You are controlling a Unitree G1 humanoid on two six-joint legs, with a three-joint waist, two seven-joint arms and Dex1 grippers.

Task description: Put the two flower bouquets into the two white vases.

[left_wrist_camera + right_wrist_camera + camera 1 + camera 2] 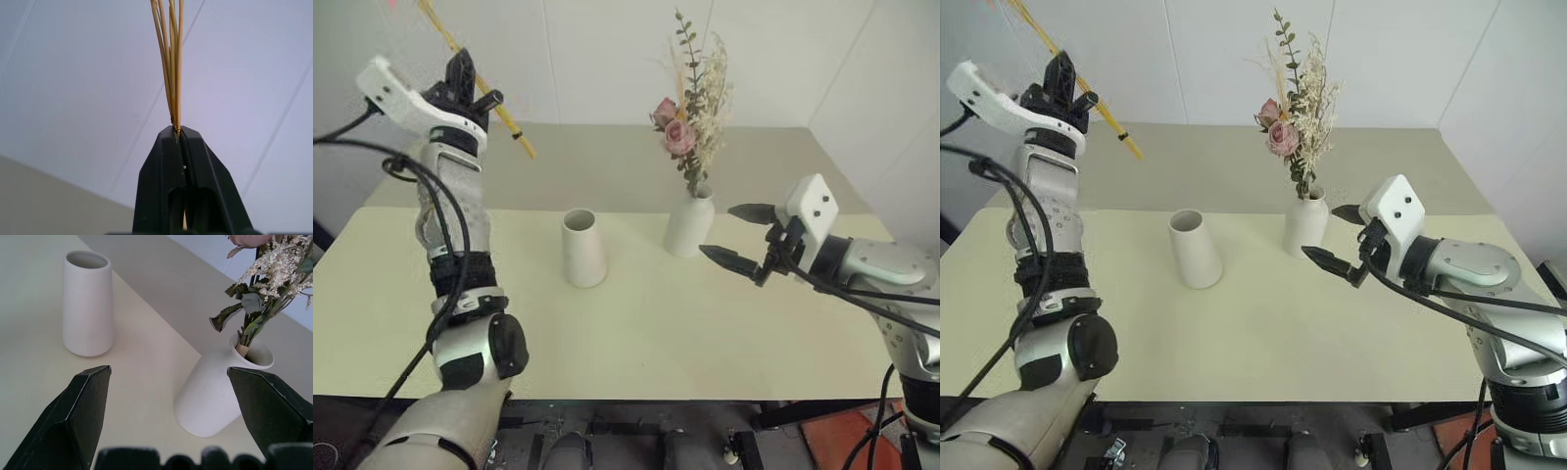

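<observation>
Left wrist view: left jaws pinch slim yellow straw stalks (171,58); right jaws spread.

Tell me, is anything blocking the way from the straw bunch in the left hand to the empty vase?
Nothing visible. The straw bunch is held high in the left hand, and the empty vase stands open-mouthed below, nothing between.

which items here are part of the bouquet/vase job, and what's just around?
Job:
- rose bouquet, in the bottle-shaped vase
- straw bunch, held by left gripper
- empty wide-mouthed vase
- right gripper, open

Around:
- table
</observation>
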